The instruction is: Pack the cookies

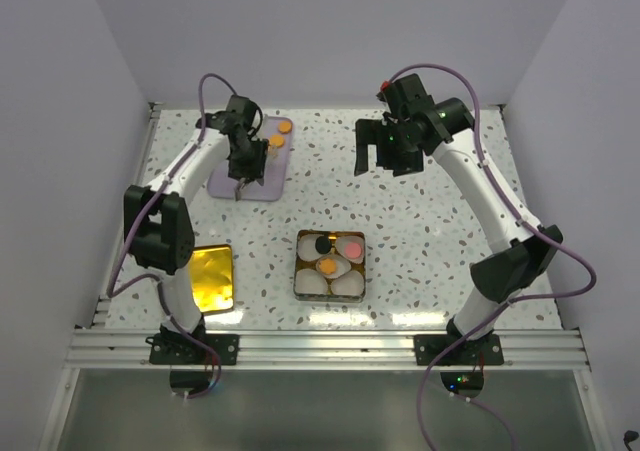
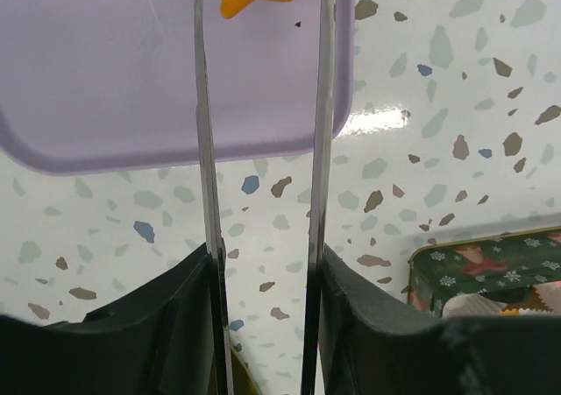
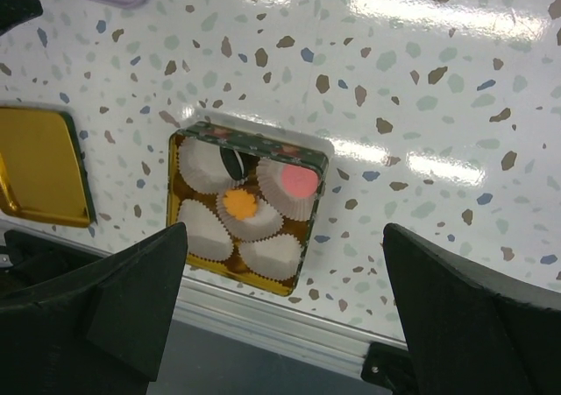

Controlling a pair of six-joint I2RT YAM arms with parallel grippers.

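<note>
A: Top cam first. Surface, room?
B: White terrazzo table point(image 1: 420, 241), multicolour flecks. Plain pale walls point(image 1: 60, 91) on 3 sides. Alu rail point(image 1: 330, 349) along near edge.
A: Containers?
B: Lilac tray point(image 1: 268, 179) far-left, w/ 2 orange cookies point(image 1: 285, 127) at its far end. Square tin point(image 1: 297, 266) near centre, packed w/ white paper cups point(image 1: 313, 284). Black cookie point(image 1: 322, 243) at tin's far-left, pink cookie point(image 1: 352, 248) far-right, another orange one mid. 2 near cups empty. Gold lid point(image 1: 212, 276) flat, left of tin, apart from it.
A: Grippers?
B: L gripper point(image 1: 240, 183) down over tray's near part. R gripper point(image 1: 378, 156) over bare table far-right, well apart from tin, fingers spread.
A: L wrist cam?
B: Thin metal blades point(image 2: 203, 193) parallel, apart, clear gap betw. them; nothing pinched in shot. Orange cookie w/ scalloped edge on tray at top of frame, betw. blades, touching neither as far as visible. Blade tips cut off by frame. Tray's rounded near edge across upper half, terrazzo below. Tin corner low-right, green w/ printed pattern.
A: R wrist cam?
B: Black fingers point(image 3: 96, 316) wide apart at lower corners, holding nothing. Tin betw. them, further off: 5 cups visible, pink cookie top-right, orange centre, black partly tucked betw. 2 top cups. Lid at left edge, tray corner top-left, rail at bottom.
</note>
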